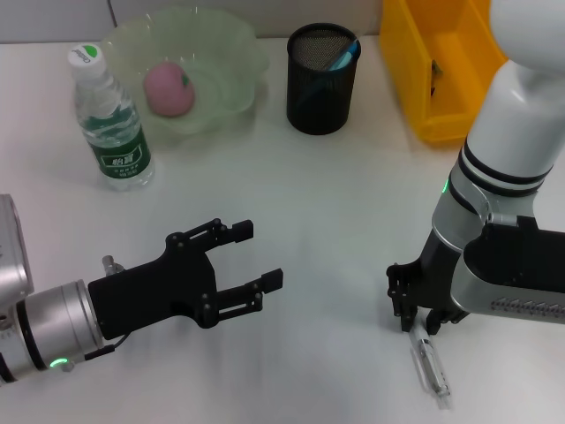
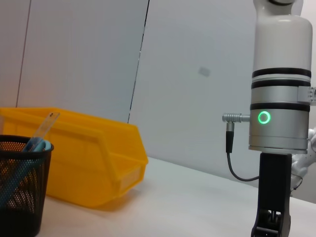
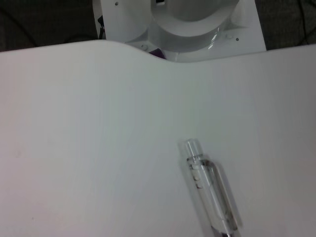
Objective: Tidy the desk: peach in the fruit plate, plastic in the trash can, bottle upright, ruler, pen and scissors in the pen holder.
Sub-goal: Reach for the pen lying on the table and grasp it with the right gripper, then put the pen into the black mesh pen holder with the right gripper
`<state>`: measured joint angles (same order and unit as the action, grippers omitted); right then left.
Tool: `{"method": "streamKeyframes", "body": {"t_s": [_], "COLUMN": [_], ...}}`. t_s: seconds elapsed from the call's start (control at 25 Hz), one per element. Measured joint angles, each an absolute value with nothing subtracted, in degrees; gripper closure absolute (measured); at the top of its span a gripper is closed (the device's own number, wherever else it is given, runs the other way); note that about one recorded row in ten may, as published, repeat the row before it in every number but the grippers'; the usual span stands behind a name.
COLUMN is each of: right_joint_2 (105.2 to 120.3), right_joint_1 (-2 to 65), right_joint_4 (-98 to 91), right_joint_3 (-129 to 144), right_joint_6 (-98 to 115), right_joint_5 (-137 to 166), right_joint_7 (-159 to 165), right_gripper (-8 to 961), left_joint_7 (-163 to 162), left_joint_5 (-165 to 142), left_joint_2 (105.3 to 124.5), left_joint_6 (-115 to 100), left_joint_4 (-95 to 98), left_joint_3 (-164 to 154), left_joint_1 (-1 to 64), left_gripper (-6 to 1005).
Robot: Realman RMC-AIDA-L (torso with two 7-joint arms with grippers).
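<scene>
Pen (image 1: pixel 431 367) flat on desk (image 1: pixel 335 221), just beside right tool (image 1: pixel 413 320), jaws seemingly apart.

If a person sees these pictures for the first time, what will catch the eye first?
Probably the left claw, black and open, hovering over the bare middle of the white desk. Next, the right claw lowered right beside a clear pen at the near edge, and the pink peach in the green fruit plate.
</scene>
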<state>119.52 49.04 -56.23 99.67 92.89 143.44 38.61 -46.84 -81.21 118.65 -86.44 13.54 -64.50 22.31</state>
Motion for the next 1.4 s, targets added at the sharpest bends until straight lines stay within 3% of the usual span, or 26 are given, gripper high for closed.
{"method": "streamKeyframes", "body": {"t_s": [0.52, 0.92, 1.4], "right_joint_2": [119.53, 119.53, 119.48], "right_joint_1": [49.04, 49.04, 48.84], "right_joint_4": [-55.92, -56.07, -56.39], "right_joint_3": [100.05, 100.19, 100.05], "right_joint_6": [92.97, 92.99, 93.18], "right_joint_5": [143.44, 143.52, 143.69], "right_joint_7": [38.89, 38.94, 38.95], "right_gripper": [719, 808, 812], "left_joint_7": [-46.85, -46.84, -46.9], "left_joint_5": [-81.21, -81.21, -81.21], "left_joint_2": [118.65, 118.65, 118.65], "left_joint_6": [-86.95, -87.19, -87.64], "left_joint_4": [13.54, 13.7, 13.69], "left_joint_3": [-64.42, -64.39, -64.24], "left_joint_1": [22.19, 22.06, 22.04], "left_gripper": [216, 216, 216]}}
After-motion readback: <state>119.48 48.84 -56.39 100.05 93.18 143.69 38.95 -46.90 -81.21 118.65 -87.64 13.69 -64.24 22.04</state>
